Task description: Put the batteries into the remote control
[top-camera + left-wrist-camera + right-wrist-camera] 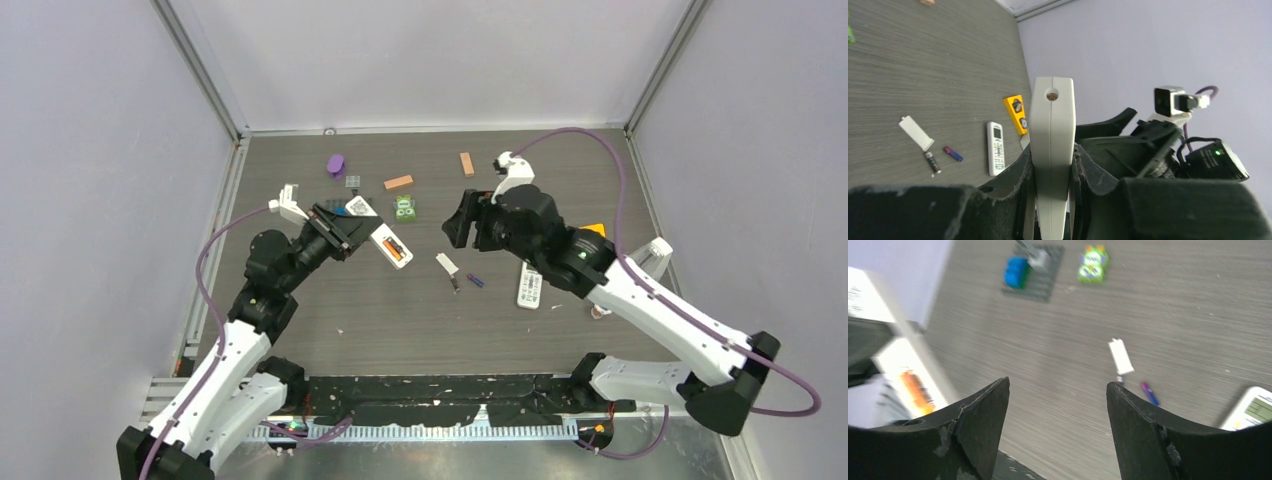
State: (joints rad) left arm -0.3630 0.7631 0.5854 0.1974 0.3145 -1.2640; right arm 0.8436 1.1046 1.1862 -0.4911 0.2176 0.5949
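My left gripper [350,232] is shut on a white remote [380,238] and holds it above the table, edge-on in the left wrist view [1051,125]. Its open compartment shows an orange battery [394,249], also in the right wrist view [916,390]. My right gripper [460,222] is open and empty above the table's middle, jaws wide apart [1058,410]. Below it lie the white battery cover [447,264], a dark battery [456,284] and a purple battery [475,281]; both also show in the left wrist view [932,162] [953,153]. The fourth battery is dark and sits beside the orange one.
A second white remote [530,288] and a yellow object [594,230] lie at the right. Two orange-tan blocks [398,182] [466,163], a green toy [404,209], a grey plate [352,182] and a purple object [335,164] lie at the back.
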